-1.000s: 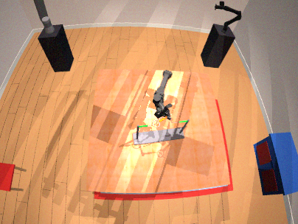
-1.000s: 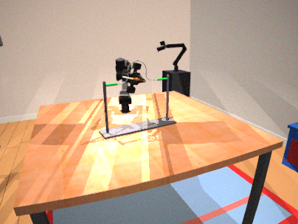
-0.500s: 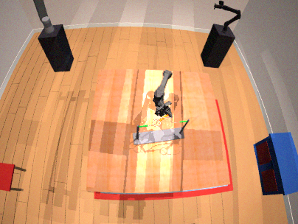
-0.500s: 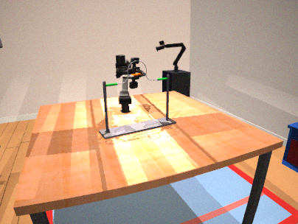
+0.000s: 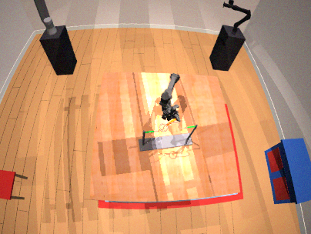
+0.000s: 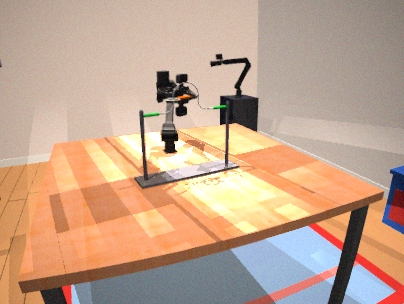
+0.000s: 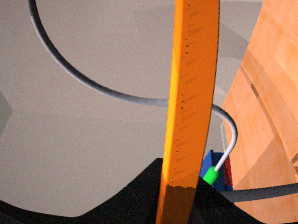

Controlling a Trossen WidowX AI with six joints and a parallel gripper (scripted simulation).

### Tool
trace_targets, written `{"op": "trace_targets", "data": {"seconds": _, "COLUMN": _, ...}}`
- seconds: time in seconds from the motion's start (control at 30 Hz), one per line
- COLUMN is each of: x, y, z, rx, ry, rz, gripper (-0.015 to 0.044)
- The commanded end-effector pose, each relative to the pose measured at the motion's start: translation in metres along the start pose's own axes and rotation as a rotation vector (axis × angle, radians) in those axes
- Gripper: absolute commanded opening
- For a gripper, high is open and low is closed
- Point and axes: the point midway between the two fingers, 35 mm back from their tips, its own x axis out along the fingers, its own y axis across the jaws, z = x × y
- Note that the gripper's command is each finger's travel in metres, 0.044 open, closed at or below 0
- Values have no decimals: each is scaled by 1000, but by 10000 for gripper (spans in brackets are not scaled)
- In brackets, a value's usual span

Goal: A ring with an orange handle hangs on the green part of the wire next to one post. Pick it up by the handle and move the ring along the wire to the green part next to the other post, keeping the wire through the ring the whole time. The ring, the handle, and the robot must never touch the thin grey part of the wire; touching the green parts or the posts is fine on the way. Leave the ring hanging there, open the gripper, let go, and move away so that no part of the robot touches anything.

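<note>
Gripping the orange handle [image 5: 172, 122] [image 6: 185, 97] [image 7: 192, 95].

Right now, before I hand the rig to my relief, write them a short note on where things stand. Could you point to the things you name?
Gripper [image 5: 175, 118] [image 6: 187, 96]: shut on the orange handle [image 5: 171, 122] [image 6: 185, 97] [image 7: 192, 100], up at the curved grey wire between the posts.
Wire: green parts [image 5: 149, 132] [image 6: 151, 115] and [image 5: 192, 127] [image 6: 220, 107] [image 7: 211, 175] beside the two posts [image 5: 144, 138] [image 6: 144, 145] and [image 5: 191, 135] [image 6: 227, 137].
Ring: too small to make out, so its threading and clearance can't be confirmed.
Done: handle gripped, off both green parts.
Left: reach the far green part without touching grey, leave the ring hanging, open, back away.
</note>
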Motion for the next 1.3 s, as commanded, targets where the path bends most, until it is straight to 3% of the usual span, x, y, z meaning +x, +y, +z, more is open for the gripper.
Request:
{"op": "trace_targets", "data": {"seconds": 0.0, "x": 0, "y": 3, "z": -1, "rx": -34, "ry": 5, "rz": -11, "gripper": -150}}
{"op": "trace_targets", "data": {"seconds": 1.27, "x": -4, "y": -22, "z": 7, "rx": -516, "ry": -16, "rz": -304, "gripper": -150}}
